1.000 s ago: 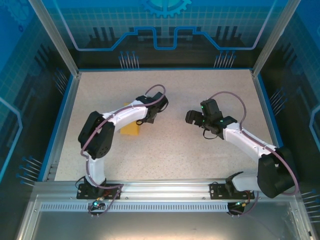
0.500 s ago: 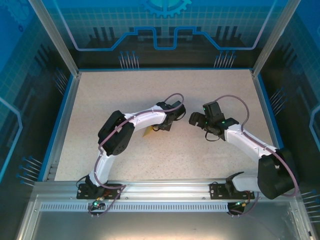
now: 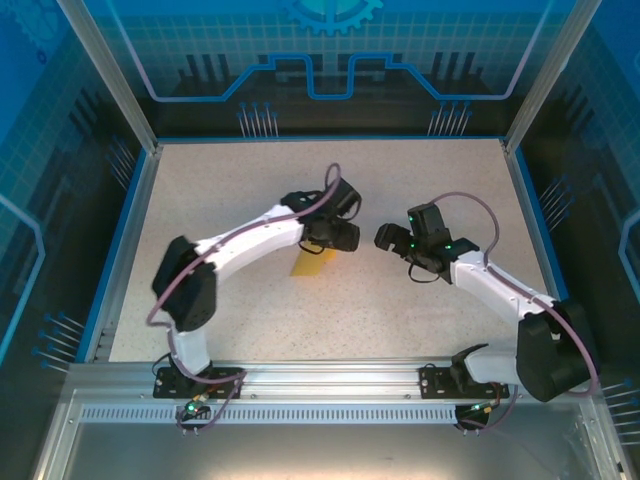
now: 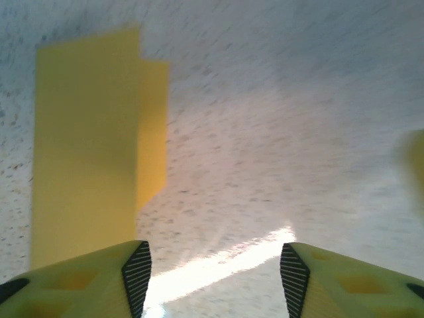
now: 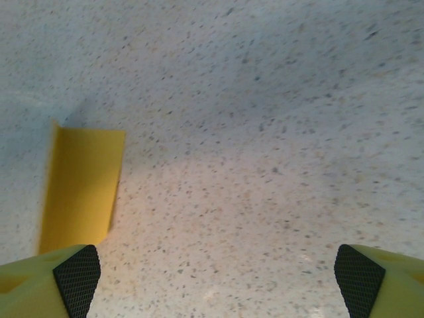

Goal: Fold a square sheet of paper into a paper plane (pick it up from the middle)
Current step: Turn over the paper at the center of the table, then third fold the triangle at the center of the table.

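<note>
The sheet of paper [image 3: 308,262] is orange-yellow and folded into a narrow layered strip, resting on the speckled table [image 3: 240,190] with one flap raised. My left gripper [image 3: 340,236] hovers just right of its far end, open. In the left wrist view the paper [image 4: 86,152] lies ahead and to the left, and the left gripper [image 4: 215,278] has only bare table between its fingers. My right gripper [image 3: 386,237] stands open a short way to the right, facing the left one. In the right wrist view the paper [image 5: 81,189] sits at the far left, beyond the right gripper [image 5: 218,271], whose jaws stand wide with nothing between them.
A blue rim [image 3: 130,230] and metal posts [image 3: 110,75] fence the table. Both arms' bases are bolted to the rail [image 3: 330,380] along the near edge. A blurred yellow shape [image 4: 416,165] shows at the right edge of the left wrist view.
My left gripper went from shut to open, letting go of the paper. The left arm swung right, and the paper now lies further right, near the table's middle. The right arm barely moved.
</note>
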